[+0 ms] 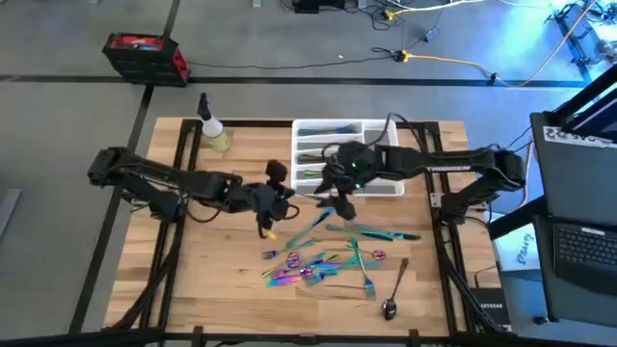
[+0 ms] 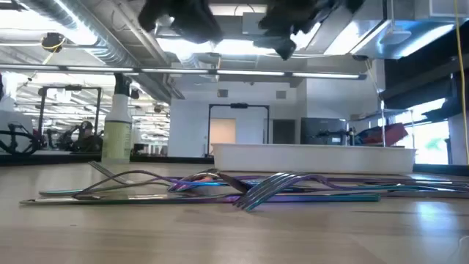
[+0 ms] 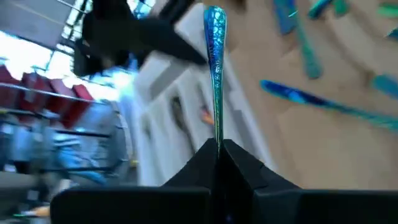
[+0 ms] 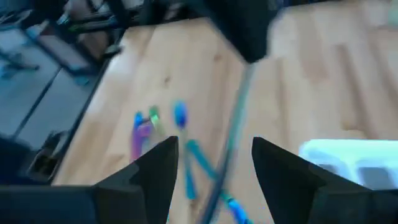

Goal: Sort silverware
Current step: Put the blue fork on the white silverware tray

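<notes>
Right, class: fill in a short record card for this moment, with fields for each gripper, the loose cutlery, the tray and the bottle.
left gripper: shut on an iridescent utensil handle, raised above the table
right gripper: open, empty, near the tray
loose silverware: scattered pile on the wooden table
dark spoon: apart, at the pile's edge
white tray: some pieces inside
spray bottle: upright, table corner

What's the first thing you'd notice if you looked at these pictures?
The shiny rainbow silverware jumps out first, scattered in a messy pile on the front half of the wooden table. Next, the left hand is pinching one teal utensil and holding it up near the white tray. The right hand hangs open over the table beside that tray.
</notes>
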